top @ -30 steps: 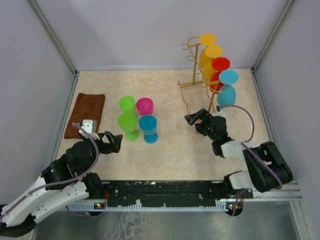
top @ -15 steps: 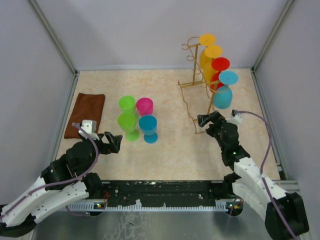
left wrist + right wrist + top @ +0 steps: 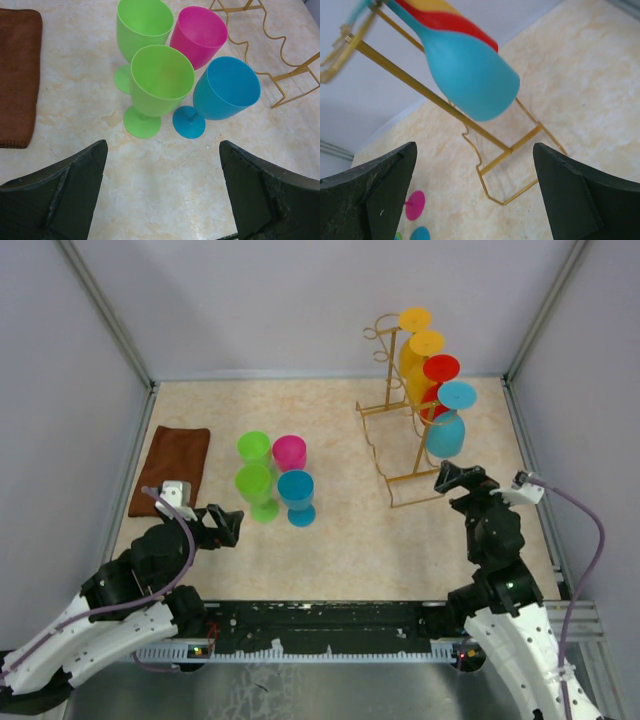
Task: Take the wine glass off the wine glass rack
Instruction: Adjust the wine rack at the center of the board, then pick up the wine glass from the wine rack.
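Note:
The golden wire wine glass rack (image 3: 392, 405) stands at the back right. Several glasses hang on it upside down: two yellow, a red one (image 3: 438, 375), and a blue wine glass (image 3: 447, 430) at the near end. In the right wrist view the blue glass (image 3: 470, 75) hangs above and ahead of the fingers, over the rack's base (image 3: 512, 150). My right gripper (image 3: 452, 478) is open and empty, just in front of and below the blue glass, not touching it. My left gripper (image 3: 226, 523) is open and empty near the standing glasses.
Two green glasses (image 3: 255, 480), a pink one (image 3: 290, 453) and a blue one (image 3: 296, 495) stand upright at centre left; they also show in the left wrist view (image 3: 162, 82). A brown cloth (image 3: 172, 468) lies at the left. White walls enclose the table.
My right arm has swung right and risen, its gripper now tilted up facing the blue glass on the rack. The left arm has barely moved.

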Tool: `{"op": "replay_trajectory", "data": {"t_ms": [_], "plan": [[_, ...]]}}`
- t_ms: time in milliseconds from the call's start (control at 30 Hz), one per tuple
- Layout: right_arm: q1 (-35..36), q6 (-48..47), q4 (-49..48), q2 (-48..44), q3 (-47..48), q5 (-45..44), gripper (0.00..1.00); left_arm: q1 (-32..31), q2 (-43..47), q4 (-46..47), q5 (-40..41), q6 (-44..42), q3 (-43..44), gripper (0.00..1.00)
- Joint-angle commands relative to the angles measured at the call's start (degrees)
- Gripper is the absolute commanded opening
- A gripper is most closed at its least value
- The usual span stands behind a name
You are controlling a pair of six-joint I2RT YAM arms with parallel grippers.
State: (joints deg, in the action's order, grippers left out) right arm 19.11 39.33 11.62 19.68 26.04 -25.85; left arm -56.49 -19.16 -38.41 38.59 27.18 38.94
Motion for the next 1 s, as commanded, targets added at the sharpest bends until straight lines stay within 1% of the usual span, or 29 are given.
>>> {"op": "replay_trajectory", "data": {"t_ms": [0,100,167,233,300,367,500,567,633,667,733,767,800,967], "plan": [[0.3,-12.8,-1.0,-2.8,6.8,-7.0,0.99,0.1,0.7,-0.2,0.8,0.3,0.2,0.98],[0.3,-18.7,-4.8,-1.5,9.7,-7.3,0.99,0.1,0.8,-0.2,0.7,0.4,0.1,0.98],[0.3,-18.6,-5.2,1.6,13.2,-5.8,0.99,0.1,0.8,-0.2,0.8,0.4,0.1,0.98],[0.2,-18.3,-4.7,7.2,17.7,-0.2,0.99,0.1,0.8,-0.2,0.7,0.4,0.1,0.99],[-1.2,-16.6,-2.0,12.5,23.3,2.5,0.99,0.1,0.8,-0.2,0.8,0.4,0.1,0.98],[-6.4,-14.8,0.7,17.1,28.8,8.6,0.99,0.1,0.8,-0.3,0.7,0.5,0.2,0.98],[-22.1,-8.3,1.5,22.6,35.0,26.8,0.99,0.1,0.8,-0.3,0.6,0.5,0.1,0.99],[-31.1,-4.0,0.7,25.9,37.0,38.9,0.99,0.1,0.8,-0.2,0.6,0.4,0.1,0.99],[-39.8,1.2,-1.6,30.0,38.2,54.0,0.98,0.1,0.7,-0.1,0.5,0.4,0.1,0.99],[-43.1,5.5,-3.6,32.0,38.2,60.8,0.95,0.1,0.8,0.0,0.4,0.3,0.1,0.99],[-47.6,11.9,-10.2,34.7,36.8,70.4,0.88,0.1,0.8,0.0,0.3,0.2,0.1,0.99],[-48.0,13.9,-12.7,35.8,36.2,72.9,0.84,0.1,0.7,0.0,0.2,0.1,0.1,0.99],[-48.1,14.4,-13.1,36.9,36.5,74.1,0.81,0.1,0.7,0.1,0.2,0.1,0.1,0.99],[-48.1,10.8,-9.4,39.4,38.4,73.8,0.75,0.1,0.3,0.2,0.0,-0.1,0.1,0.99]]}}
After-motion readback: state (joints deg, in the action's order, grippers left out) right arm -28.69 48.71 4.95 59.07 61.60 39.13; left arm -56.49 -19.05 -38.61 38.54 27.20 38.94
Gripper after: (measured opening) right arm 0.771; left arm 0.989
